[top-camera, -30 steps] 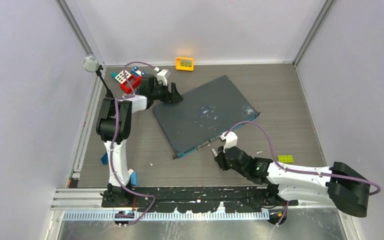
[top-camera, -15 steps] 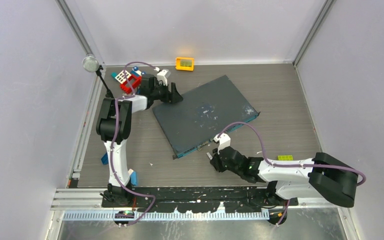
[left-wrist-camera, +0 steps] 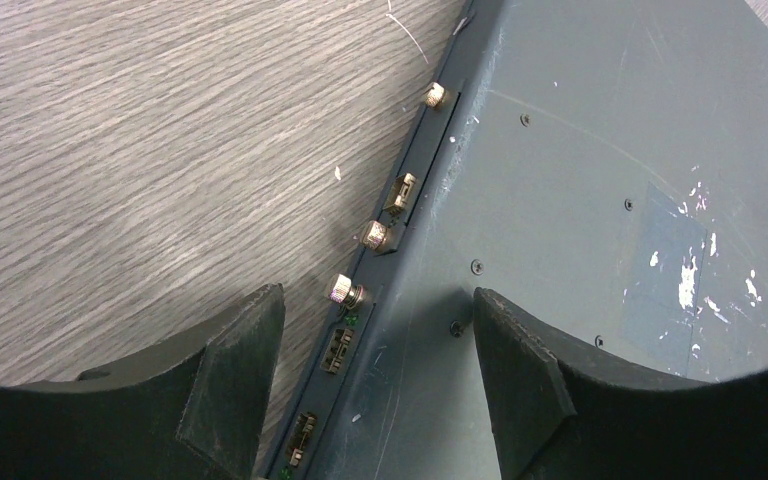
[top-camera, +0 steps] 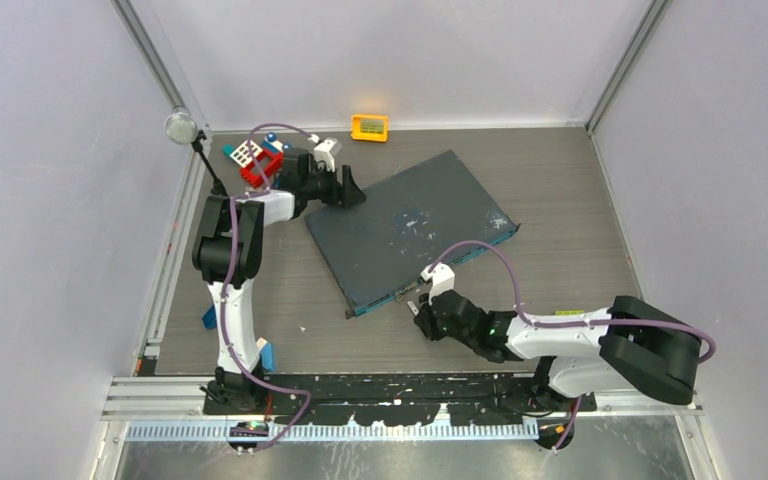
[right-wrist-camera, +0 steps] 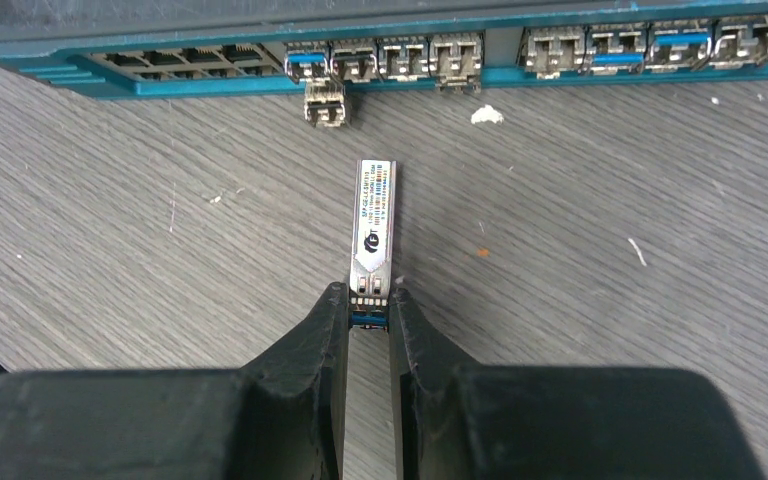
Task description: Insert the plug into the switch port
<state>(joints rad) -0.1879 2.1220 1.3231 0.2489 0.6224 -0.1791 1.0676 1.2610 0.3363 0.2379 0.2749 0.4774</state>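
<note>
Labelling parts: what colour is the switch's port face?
Teal-blue; the port face shows best in the right wrist view.

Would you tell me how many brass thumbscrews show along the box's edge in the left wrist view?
3 thumbscrews: one at the top, one midway, one just below it; others may sit out of view.

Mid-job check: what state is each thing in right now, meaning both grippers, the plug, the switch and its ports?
right gripper: shut on the plug's rear end.
plug: held, nose toward the ports, not yet inserted.
switch: lying flat on the table.
port row: facing the plug, a gap between them.
other module: in a port, sticking out.
left gripper: open, fingers astride the switch's rear edge.
</note>
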